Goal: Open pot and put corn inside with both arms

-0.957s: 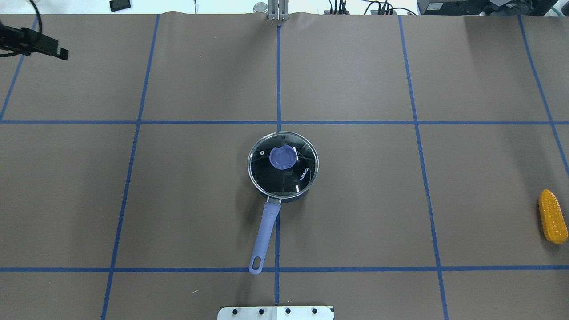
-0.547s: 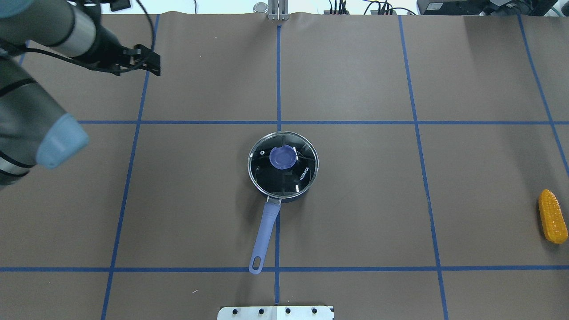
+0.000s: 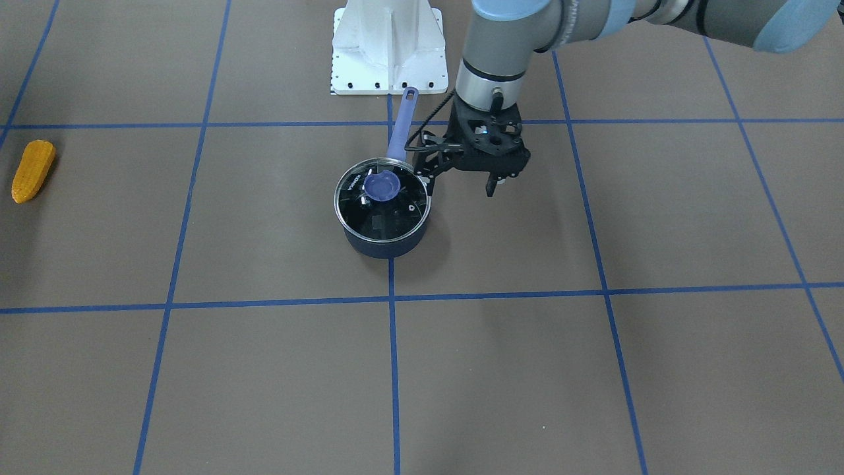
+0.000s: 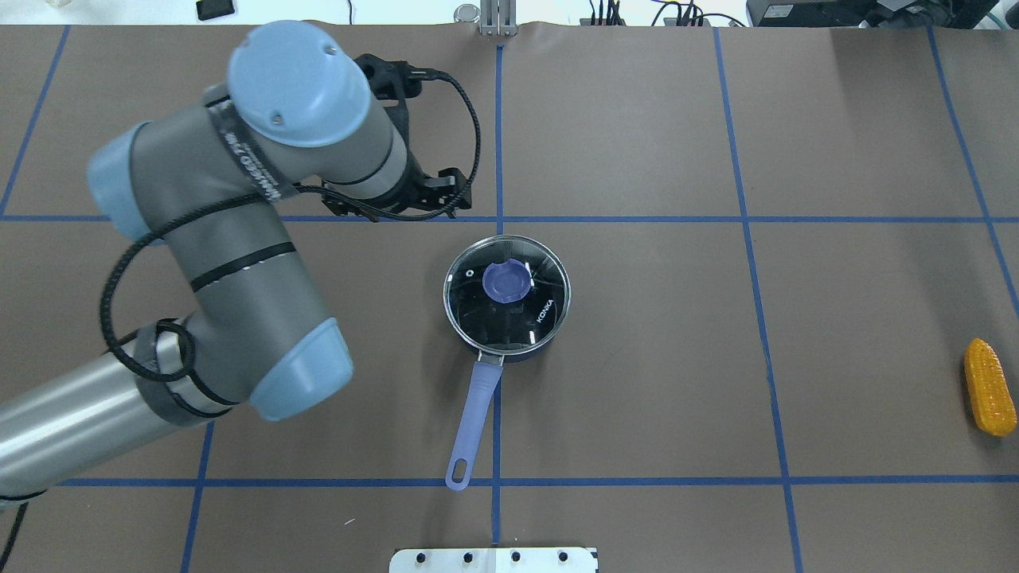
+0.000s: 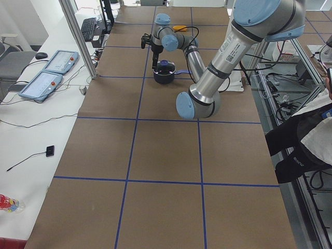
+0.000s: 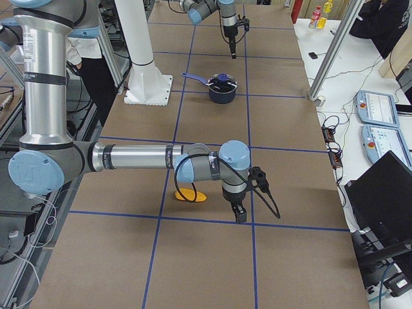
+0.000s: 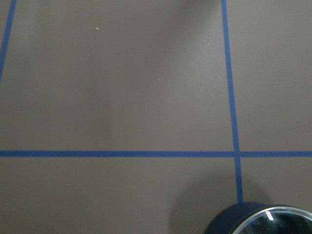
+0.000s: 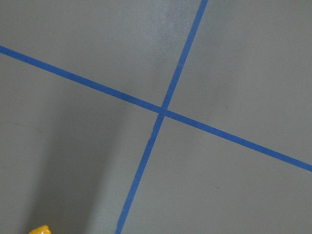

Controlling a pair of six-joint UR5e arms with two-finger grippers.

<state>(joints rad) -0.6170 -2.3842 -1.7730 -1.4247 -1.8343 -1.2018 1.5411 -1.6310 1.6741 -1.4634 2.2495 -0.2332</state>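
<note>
Left claw (image 3: 493,187) beside lidded pot (image 3: 382,212)

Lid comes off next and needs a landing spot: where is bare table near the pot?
Bare table between the saucepan and the corn. Also bare beyond the pot, right of the centre tape. Crowded on the pot's left: the left gripper hangs there, beside the lid.

The pot (image 4: 507,298) sits mid-tabletop (image 4: 637,119), straight out from my base (image 3: 388,49), with its lid (image 3: 382,198) on and its handle (image 4: 471,426) pointing back toward me. My left pincer (image 3: 491,188) hangs just beside the pot on my left side, slightly beyond it. The corn (image 4: 989,387) lies far to my right at the tabletop's edge, well apart from the pot. My right pincer (image 6: 239,215) hovers near the corn.
</note>
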